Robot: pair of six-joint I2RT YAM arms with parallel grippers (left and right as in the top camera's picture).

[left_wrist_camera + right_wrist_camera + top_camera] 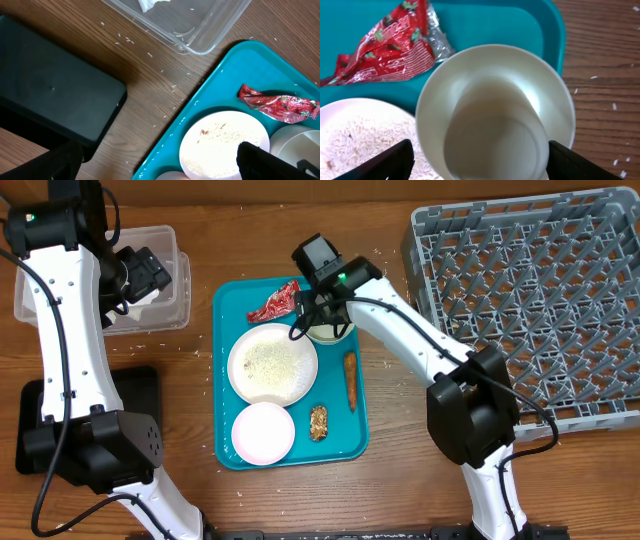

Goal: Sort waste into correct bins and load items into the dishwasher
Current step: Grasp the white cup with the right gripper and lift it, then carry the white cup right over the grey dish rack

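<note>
My right gripper point(481, 160) is open and straddles the small white cup point(495, 115), one finger close to each side of its wall. From overhead the right gripper point(326, 315) and the cup point(331, 332) sit at the teal tray's top right corner. The red-and-silver foil wrapper point(275, 302) lies beside it. A large plate point(272, 365) holds rice crumbs, with a smaller white dish point(263, 432) below it. The sausage point(351, 380) and the nutty chunk point(318, 422) lie on the tray. My left gripper point(150, 275) hangs open and empty over the clear tub point(175, 240), which holds the napkin point(150, 4).
The grey dish rack point(530, 300) fills the right side. The black tray point(140, 390) lies at the left under my left arm. Rice grains are scattered on the wood between the tub point(200, 25) and the teal tray point(220, 75).
</note>
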